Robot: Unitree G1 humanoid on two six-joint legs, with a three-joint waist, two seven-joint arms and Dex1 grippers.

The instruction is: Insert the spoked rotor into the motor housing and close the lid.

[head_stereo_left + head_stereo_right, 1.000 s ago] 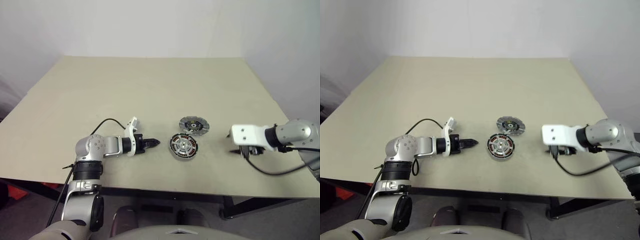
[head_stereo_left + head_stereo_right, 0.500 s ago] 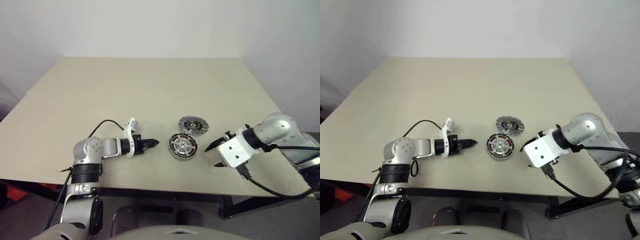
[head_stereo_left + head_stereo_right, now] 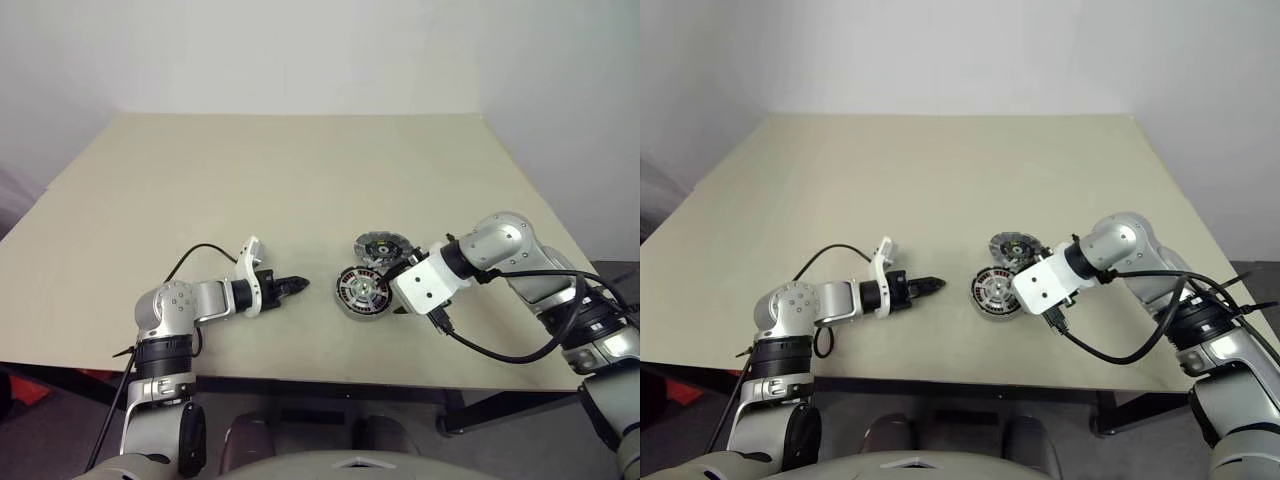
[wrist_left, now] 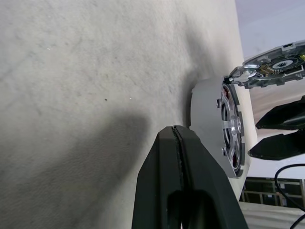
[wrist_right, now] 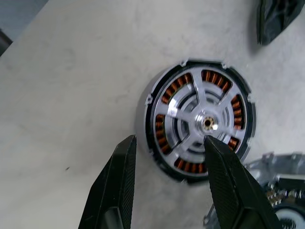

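1. Already the rotor (image 5: 202, 125) is sitting flat inside the housing (image 3: 366, 292), hub pointing up, so its round face has no long axis.
2. The right claw (image 5: 169, 157) is hanging over the housing, fingers apart and empty, probably checking the seating.
3. The lid (image 3: 382, 245) is standing open, joined to the back edge of the housing, waiting.
4. The left claw (image 3: 295, 284) is resting beside the housing, pressed together, pointing toward it.
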